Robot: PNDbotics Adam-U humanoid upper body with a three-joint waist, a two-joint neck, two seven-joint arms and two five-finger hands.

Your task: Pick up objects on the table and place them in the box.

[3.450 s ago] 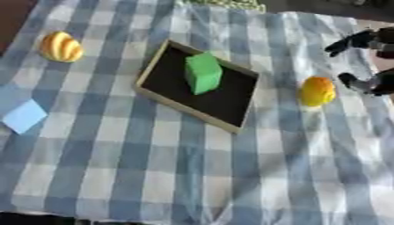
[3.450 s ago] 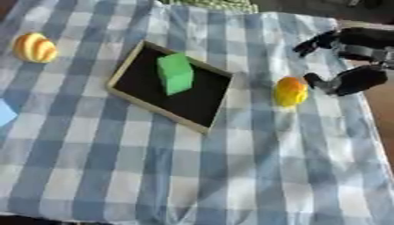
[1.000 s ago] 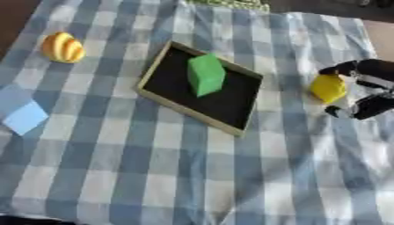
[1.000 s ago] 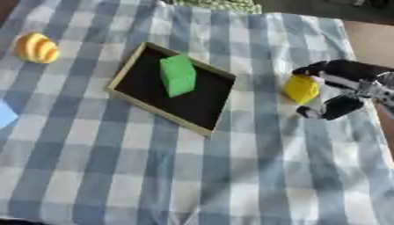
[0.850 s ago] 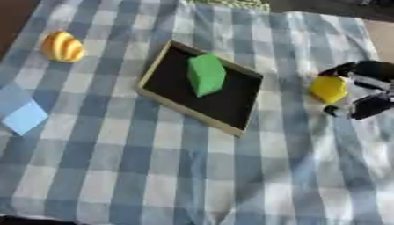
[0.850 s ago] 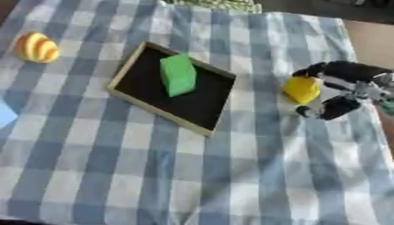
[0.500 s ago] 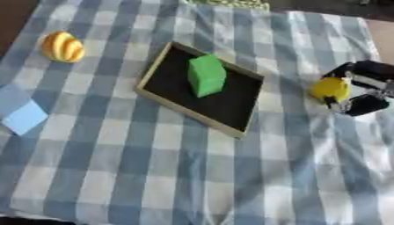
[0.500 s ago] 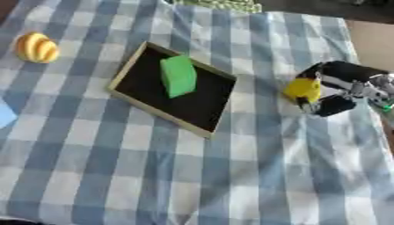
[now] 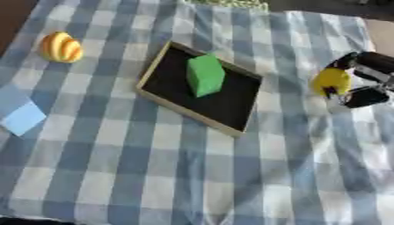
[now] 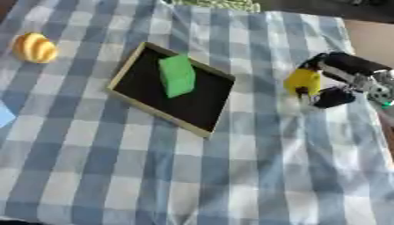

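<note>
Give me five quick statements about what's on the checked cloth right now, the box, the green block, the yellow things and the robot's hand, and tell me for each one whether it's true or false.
1. The green block lies inside the box. True.
2. The right hand is curled round the yellow object. True.
3. The striped orange-yellow object is already in the box. False: it lies on the checked cloth, off to the box's left.
4. The light blue flat piece sits on top of the green block. False: it lies near the cloth's left edge, apart from the box.
5. The left hand holds the box steady. False: no left hand shows in either view.
</note>
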